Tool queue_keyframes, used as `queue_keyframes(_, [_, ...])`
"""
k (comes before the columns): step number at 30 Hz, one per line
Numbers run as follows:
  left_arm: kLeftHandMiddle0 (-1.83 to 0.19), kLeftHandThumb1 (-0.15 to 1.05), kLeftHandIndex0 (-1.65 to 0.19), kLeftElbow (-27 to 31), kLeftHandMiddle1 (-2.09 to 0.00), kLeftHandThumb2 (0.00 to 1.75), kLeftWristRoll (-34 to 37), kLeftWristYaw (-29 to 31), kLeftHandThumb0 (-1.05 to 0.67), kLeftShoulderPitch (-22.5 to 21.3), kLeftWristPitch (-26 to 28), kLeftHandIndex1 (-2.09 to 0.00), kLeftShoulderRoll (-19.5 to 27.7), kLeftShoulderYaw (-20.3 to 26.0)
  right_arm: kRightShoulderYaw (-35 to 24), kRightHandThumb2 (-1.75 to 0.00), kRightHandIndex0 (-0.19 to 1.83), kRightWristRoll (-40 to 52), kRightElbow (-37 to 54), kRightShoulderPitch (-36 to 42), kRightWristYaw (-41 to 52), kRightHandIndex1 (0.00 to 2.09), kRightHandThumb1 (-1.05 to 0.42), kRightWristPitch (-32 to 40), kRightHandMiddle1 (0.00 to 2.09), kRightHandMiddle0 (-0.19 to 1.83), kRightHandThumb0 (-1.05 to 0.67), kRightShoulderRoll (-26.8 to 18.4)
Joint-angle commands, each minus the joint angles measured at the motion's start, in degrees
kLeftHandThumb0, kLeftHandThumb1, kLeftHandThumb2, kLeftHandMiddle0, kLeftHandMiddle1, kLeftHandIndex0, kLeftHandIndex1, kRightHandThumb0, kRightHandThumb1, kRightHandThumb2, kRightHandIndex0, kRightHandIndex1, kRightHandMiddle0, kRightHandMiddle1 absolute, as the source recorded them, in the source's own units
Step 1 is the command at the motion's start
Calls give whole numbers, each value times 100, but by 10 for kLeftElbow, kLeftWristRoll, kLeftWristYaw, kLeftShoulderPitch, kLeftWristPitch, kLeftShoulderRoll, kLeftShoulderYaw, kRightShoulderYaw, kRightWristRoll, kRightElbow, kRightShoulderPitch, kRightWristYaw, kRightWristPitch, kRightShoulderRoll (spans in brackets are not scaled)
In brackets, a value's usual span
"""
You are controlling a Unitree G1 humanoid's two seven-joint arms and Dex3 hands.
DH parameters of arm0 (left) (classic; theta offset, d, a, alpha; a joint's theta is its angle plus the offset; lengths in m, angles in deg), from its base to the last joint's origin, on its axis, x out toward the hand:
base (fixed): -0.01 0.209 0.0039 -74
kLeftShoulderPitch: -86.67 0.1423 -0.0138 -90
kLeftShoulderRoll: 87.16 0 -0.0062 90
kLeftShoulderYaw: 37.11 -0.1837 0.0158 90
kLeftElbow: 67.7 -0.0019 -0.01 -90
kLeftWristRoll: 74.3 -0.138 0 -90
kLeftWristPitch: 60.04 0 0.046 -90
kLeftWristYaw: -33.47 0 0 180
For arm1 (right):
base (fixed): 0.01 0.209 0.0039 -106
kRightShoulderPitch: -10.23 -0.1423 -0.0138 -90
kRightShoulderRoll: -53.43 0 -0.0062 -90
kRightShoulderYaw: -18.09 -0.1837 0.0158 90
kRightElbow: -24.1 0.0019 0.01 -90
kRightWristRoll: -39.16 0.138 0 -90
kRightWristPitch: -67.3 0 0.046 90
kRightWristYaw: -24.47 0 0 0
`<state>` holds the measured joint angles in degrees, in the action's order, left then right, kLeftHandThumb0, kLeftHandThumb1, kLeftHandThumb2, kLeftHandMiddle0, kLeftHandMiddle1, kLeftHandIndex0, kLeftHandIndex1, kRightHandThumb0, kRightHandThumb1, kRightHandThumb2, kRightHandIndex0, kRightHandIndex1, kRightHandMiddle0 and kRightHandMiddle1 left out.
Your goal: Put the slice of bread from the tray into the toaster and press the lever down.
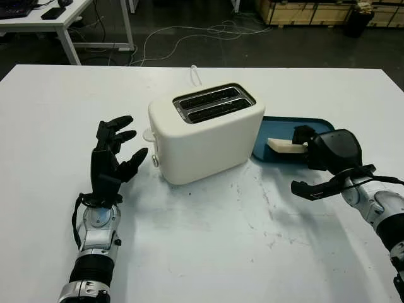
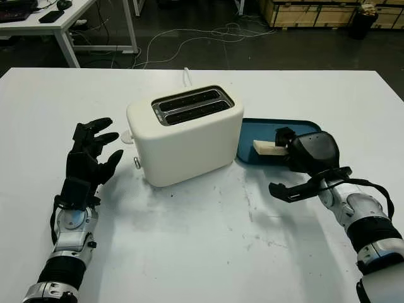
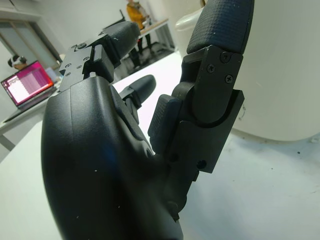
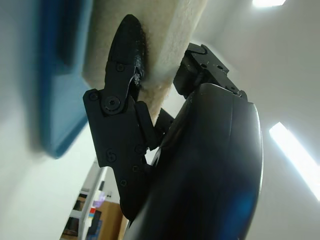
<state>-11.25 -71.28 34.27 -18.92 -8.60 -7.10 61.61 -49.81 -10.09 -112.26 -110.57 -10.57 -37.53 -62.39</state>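
A white two-slot toaster [image 1: 208, 136] stands mid-table, with its lever [image 1: 148, 134] sticking out of the end that faces my left hand. Behind and to its right lies a blue tray [image 1: 268, 129] with the pale slice of bread [image 1: 283, 146] just above it. My right hand [image 1: 302, 144] is at the tray, shut on the slice. In the right wrist view its fingers [image 4: 125, 55] press both faces of the bread [image 4: 180, 30], low over the tray [image 4: 60, 75]. My left hand [image 1: 120, 142] is open, held upright just left of the toaster.
The toaster's white cord [image 1: 196, 74] runs off behind it. White table [image 1: 208, 252] stretches in front of the toaster. Beyond the far edge are a desk [image 1: 57, 22], floor cables [image 1: 208, 31] and wooden crates [image 1: 303, 11].
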Motion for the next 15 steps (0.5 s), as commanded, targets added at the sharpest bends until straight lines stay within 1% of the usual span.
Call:
queue_keyframes(1, [0, 92, 0, -5, -123, 12, 1, 2, -105, -9, -12, -112, 2, 2, -2, -50, 112, -14, 6, -15, -20, 175, -92, 5, 175, 75, -47, -17])
queue_keyframes(2, [0, 92, 0, -4, -123, 12, 3, 4, -105, -9, -11, -112, 1, 2, -7, -54, 109, -10, 10, -20, -15, 175, -92, 5, 168, 70, -50, -22])
queue_keyframes(3, [0, 92, 0, -5, -124, 12, 5, 6, -105, -10, -10, -112, 1, 2, -15, -56, 107, -1, 15, -22, -6, 175, -92, 2, 167, 69, -52, -24])
queue_keyframes(5, [0, 92, 0, -5, -124, 11, 8, 10, -105, -10, -9, -112, 0, 2, -31, -54, 105, 13, 21, -27, -4, 175, -92, -14, 172, 73, -53, -31])
queue_keyframes(7, [0, 92, 0, -6, -123, 11, 7, 10, -105, -10, -9, -112, 0, 2, -50, -52, 88, 43, 27, -33, 40, 175, -92, -36, 167, 59, -52, -40])
queue_keyframes(8, [0, 92, 0, -7, -123, 11, 5, 9, -105, -10, -10, -112, 0, 2, -62, -51, 85, 68, 36, -36, 80, 175, -92, -49, 169, 59, -51, -48])
queue_keyframes(9, [0, 92, 0, -7, -124, 11, 4, 9, -105, -10, -11, -112, 0, 2, -74, -46, 90, 90, 44, -38, 114, 175, -92, -61, 172, 66, -49, -54])
queue_keyframes(11, [0, 92, 0, -11, -124, 11, 5, 10, -105, -11, -12, -112, 0, 3, -107, -41, 95, 163, 70, -43, 219, 175, -92, -86, 174, 72, -47, -76])
queue_keyframes(13, [0, 92, 0, -14, -123, 11, 6, 12, -105, -13, -13, -112, 1, 2, -135, -37, 95, 223, 86, -53, 311, 175, -92, -103, 174, 73, -45, -94])
queue_keyframes(15, [0, 92, 0, -15, -123, 11, 2, 10, -105, -14, -12, -112, 2, 2, -157, -34, 96, 279, 84, -81, 402, 175, -92, -110, 174, 74, -44, -109])
